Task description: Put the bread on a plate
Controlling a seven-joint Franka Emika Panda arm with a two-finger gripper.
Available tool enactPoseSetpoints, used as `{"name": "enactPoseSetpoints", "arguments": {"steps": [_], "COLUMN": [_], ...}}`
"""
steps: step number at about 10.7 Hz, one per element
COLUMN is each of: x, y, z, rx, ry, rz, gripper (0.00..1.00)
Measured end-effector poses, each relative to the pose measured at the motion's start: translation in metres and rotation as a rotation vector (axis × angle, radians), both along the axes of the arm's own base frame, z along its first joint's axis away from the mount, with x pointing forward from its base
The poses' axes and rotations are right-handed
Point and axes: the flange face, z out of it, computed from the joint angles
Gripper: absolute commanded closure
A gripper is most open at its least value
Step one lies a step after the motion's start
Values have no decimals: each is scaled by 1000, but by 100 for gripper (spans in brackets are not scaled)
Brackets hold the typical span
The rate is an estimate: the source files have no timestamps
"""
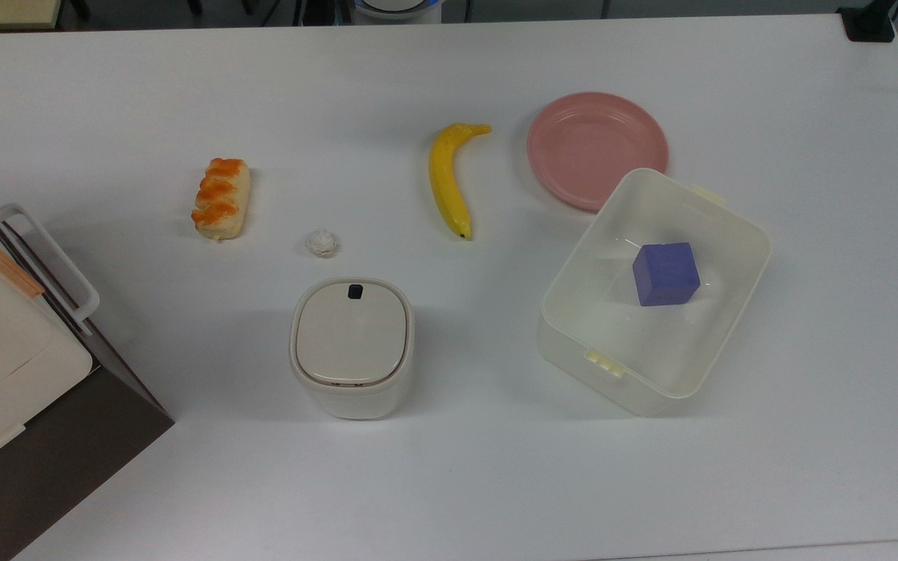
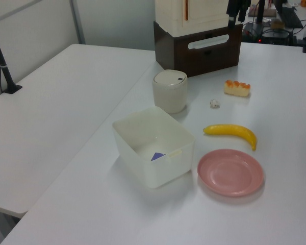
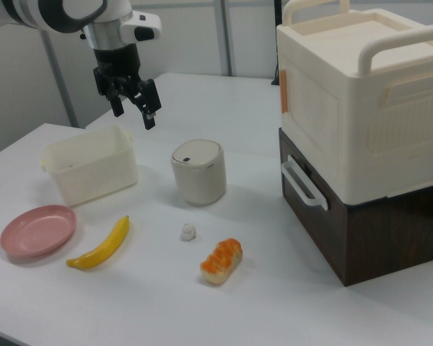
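Note:
The bread (image 1: pixel 221 198) lies on the white table at the top view's left, a cream loaf with orange glazed bumps; it also shows as the bread (image 3: pixel 221 261) and the bread (image 2: pixel 237 88). The salmon-pink plate (image 1: pixel 597 148) rests flat and bare at the top view's right, beyond the banana, and shows again as the plate (image 2: pixel 230 172) and the plate (image 3: pixel 37 230). My gripper (image 3: pixel 134 115) hangs open and holding nothing, high over the table behind the tub in the right view, well away from both bread and plate.
A yellow banana (image 1: pixel 449 178) lies between bread and plate. A translucent white tub (image 1: pixel 655 290) holding a purple cube (image 1: pixel 666 273) touches the plate's near edge. A lidded white bin (image 1: pixel 351 347), a small white crumpled ball (image 1: pixel 322 243) and a cream-and-brown cabinet (image 3: pixel 361 130) also stand here.

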Motion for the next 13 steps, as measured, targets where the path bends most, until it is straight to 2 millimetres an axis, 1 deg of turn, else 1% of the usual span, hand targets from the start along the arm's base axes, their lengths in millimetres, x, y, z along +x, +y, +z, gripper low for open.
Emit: {"name": "enactPoseSetpoints", "arguments": {"steps": [5,8,13], "x": [0,-3,-3], "y": [-2,-1,0], "z": [1,0,3], "rx": [0,1,-1], "ry": [-3,24,17], "rz": [-4,0,2], "gripper": [0,0,0]}}
